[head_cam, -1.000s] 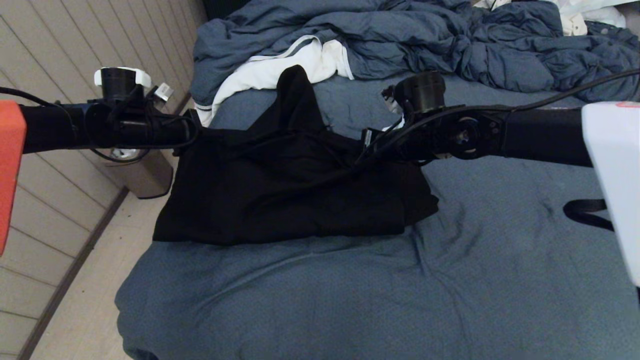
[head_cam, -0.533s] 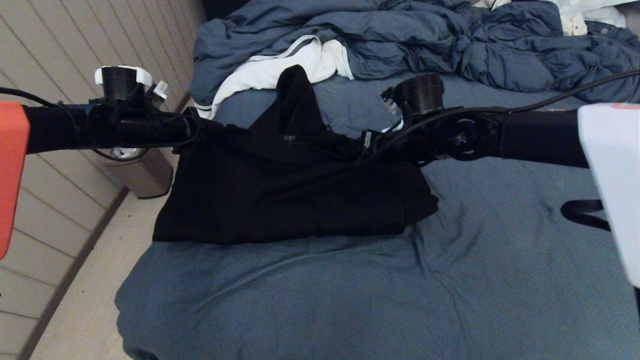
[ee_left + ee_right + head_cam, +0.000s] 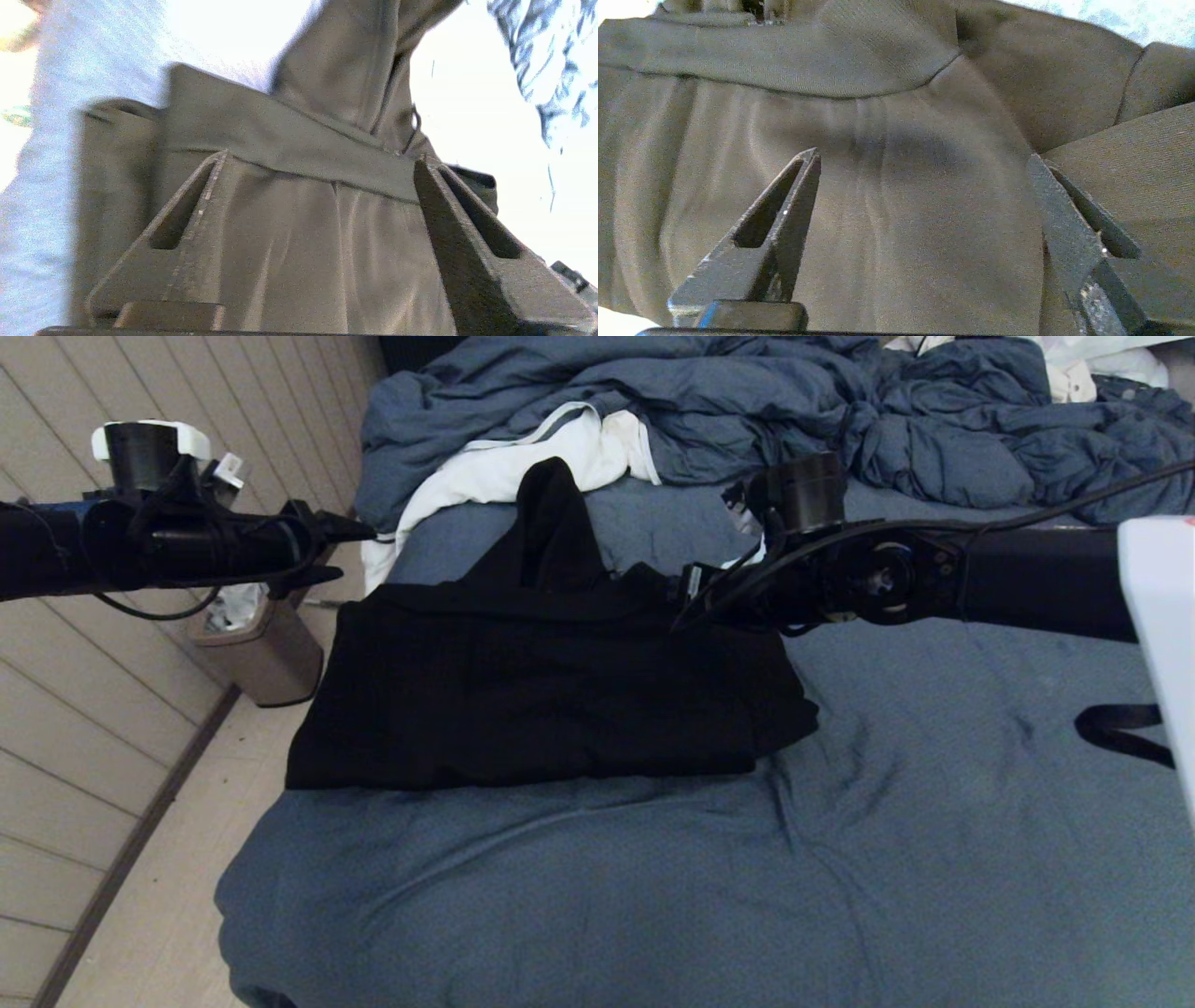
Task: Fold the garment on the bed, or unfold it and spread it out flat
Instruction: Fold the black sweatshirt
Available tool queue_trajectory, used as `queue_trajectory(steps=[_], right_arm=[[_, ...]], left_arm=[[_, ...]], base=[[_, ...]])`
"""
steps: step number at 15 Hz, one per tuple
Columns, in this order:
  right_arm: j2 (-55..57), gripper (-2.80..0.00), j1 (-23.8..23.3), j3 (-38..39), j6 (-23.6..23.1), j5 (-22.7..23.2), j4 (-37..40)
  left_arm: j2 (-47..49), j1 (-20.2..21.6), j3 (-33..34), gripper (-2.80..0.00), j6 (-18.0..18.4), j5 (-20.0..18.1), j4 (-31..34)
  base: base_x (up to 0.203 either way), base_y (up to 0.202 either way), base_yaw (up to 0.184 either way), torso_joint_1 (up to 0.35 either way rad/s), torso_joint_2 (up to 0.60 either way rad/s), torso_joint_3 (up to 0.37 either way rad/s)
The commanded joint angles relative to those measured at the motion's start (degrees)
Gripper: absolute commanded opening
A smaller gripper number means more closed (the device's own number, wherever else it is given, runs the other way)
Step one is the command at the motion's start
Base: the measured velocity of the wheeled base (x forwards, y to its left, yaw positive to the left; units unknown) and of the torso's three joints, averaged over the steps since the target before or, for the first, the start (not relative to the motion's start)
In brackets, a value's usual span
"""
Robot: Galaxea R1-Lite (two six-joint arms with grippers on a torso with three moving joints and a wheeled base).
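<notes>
Our left gripper [image 3: 359, 532] hung with its jaws spread wide and empty, just off the hoodie's [image 3: 546, 695] left far corner, out past the bed's [image 3: 653, 887] edge. Our right gripper [image 3: 686, 602] also stood wide and held nothing, directly over the hoodie's right far corner. The hoodie lay folded into a broad band below and between the two of us, its long axis running from one gripper across to the other, with the hood [image 3: 551, 527] pointing away from both. We judged the right gripper nearer the cloth, so any next pinch looked shorter from that side. In the left wrist view the ribbed band [image 3: 289, 140] crossed between the fingers [image 3: 205, 186].
</notes>
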Motion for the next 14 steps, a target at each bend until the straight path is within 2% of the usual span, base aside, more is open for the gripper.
queue_trajectory(steps=[1, 4, 8, 9, 10, 11, 12, 14], right_arm=[[-0.8, 0.0, 0.0, 0.1, 0.1, 0.0, 0.2], [-1.1, 0.0, -1.1, 0.0, 0.1, 0.0, 0.1], [-5.5, 0.0, -1.1, 2.5, 0.2, 0.0, 1.0], [-7.7, -2.8, -1.0, 4.8, 0.1, 0.0, 2.0], [-9.7, -2.8, -1.0, 7.3, 0.1, 0.1, 3.2], [-11.7, -1.64, -1.2, 9.4, 0.3, 0.3, 4.1], [-13.5, 0.0, -2.1, 11.8, 0.7, 0.4, 4.4], [-17.9, 0.0, -3.5, 17.9, 1.1, 0.6, 4.8]], left_arm=[[-1.4, 0.5, 0.4, 0.0, -0.2, -0.1, 0.4], [-2.7, 0.6, 1.7, 0.0, -0.2, -0.3, 1.9], [-11.2, 2.0, 14.2, 0.0, 0.1, -1.6, 2.4], [-14.1, 2.4, 19.0, -2.8, 0.4, -2.3, 2.3], [-17.4, 2.8, 24.0, -2.8, 0.9, -3.1, 2.3], [-20.9, 3.2, 29.1, -2.8, 1.7, -4.0, 2.1], [-24.5, 3.6, 33.6, -2.8, 2.6, -4.7, 2.0], [-30.1, 4.3, 41.2, -2.8, 3.7, -5.6, 1.7]], base=[[0.0, 0.0, 0.0, 0.0, 0.0, 0.0], [0.0, 0.0, 0.0, 0.0, 0.0, 0.0], [0.0, 0.0, 0.0, 0.0, 0.0, 0.0], [0.0, 0.0, 0.0, 0.0, 0.0, 0.0], [0.0, 0.0, 0.0, 0.0, 0.0, 0.0], [0.0, 0.0, 0.0, 0.0, 0.0, 0.0], [0.0, 0.0, 0.0, 0.0, 0.0, 0.0], [0.0, 0.0, 0.0, 0.0, 0.0, 0.0]])
